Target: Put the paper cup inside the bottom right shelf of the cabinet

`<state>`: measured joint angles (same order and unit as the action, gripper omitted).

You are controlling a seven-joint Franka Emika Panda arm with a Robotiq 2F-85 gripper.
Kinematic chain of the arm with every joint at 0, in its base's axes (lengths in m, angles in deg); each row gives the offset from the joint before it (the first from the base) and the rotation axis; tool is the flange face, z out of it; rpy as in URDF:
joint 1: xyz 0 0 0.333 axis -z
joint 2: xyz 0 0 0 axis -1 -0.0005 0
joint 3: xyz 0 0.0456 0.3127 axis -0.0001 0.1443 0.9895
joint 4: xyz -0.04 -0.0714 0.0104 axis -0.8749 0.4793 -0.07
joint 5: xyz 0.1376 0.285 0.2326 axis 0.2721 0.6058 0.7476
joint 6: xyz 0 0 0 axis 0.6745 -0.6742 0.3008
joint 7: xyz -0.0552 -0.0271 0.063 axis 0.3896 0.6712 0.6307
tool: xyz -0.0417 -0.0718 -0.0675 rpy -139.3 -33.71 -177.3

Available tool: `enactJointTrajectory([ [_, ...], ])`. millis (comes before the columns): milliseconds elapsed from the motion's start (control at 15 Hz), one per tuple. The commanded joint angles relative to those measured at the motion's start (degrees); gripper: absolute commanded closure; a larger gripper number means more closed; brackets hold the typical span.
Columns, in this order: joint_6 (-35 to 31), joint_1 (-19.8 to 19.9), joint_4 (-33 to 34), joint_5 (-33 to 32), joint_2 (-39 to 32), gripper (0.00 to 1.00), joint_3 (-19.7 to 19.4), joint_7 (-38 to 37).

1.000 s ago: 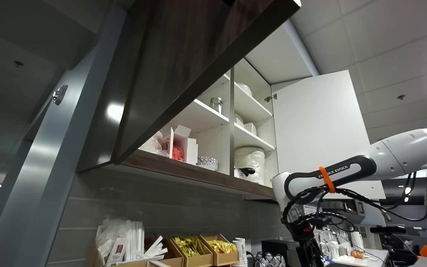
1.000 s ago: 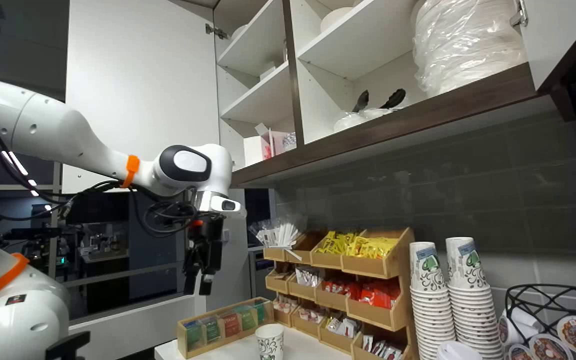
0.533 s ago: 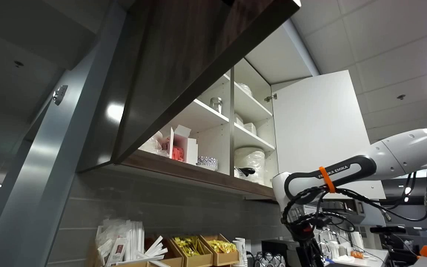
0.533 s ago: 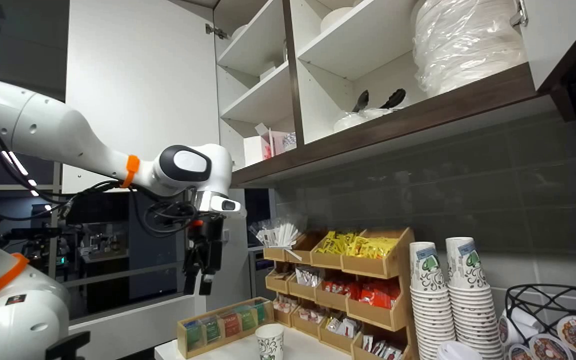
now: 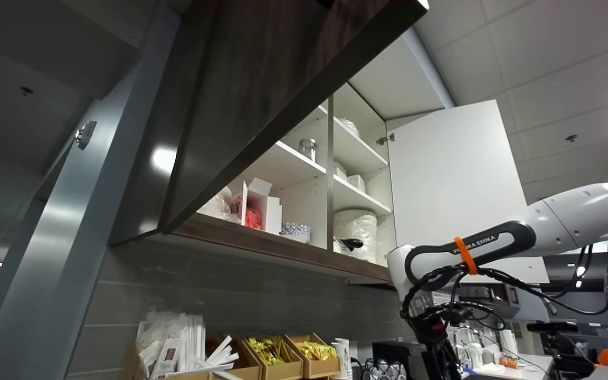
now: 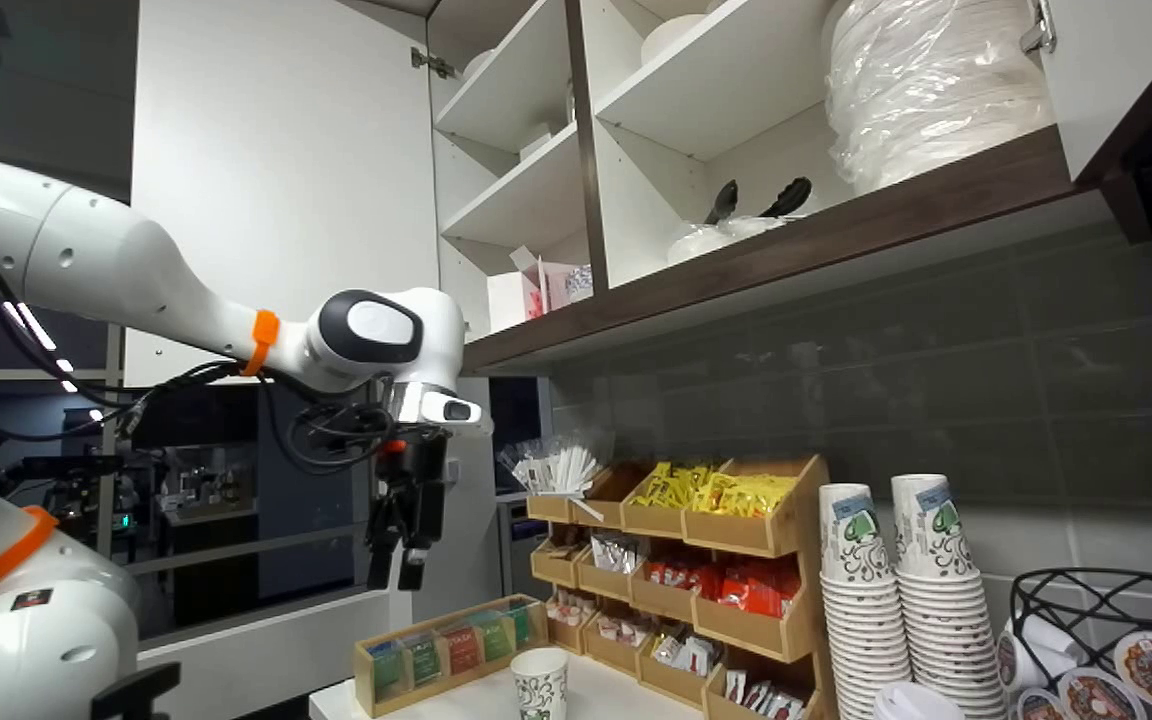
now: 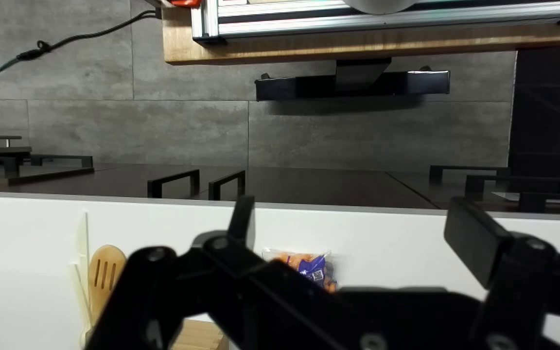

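Observation:
A paper cup [image 6: 541,688] with a dark leafy print stands upright on the white counter in an exterior view; its base is cut off. My gripper [image 6: 396,578] hangs fingers-down to the left of the cup and higher, apart from it. In the wrist view the gripper [image 7: 358,228] has its fingers wide apart with nothing between them. The cabinet [image 5: 283,251] stands open in both exterior views; it also shows here [image 6: 836,235]. Its bottom right shelf [image 6: 644,200] holds a plastic-wrapped white stack and black-handled utensils; this shelf also shows beyond the divider [image 5: 383,240].
A tea box [image 6: 456,650] stands behind the cup, beside a tiered wooden rack [image 6: 771,538] of packets. Paper cup stacks [image 6: 866,620] and a wire basket [image 6: 1096,610] stand at the right. The open cabinet door [image 5: 452,169] rises beside my arm. A snack bag [image 7: 309,266] lies on the counter.

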<state>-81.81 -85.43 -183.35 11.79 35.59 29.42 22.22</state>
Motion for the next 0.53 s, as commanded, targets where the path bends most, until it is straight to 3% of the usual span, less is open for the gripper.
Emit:
enactJointTrajectory([
  [0, 0.17, -0.95, 0.1, -0.4, -0.04, 0.0, -0.74, -0.52],
  [200, 0.17, -0.95, 0.1, -0.4, -0.04, 0.0, -0.74, -0.52],
  [467, -4.53, -3.66, 1.89, 6.85, -6.14, 0.0, 1.33, -5.32],
])
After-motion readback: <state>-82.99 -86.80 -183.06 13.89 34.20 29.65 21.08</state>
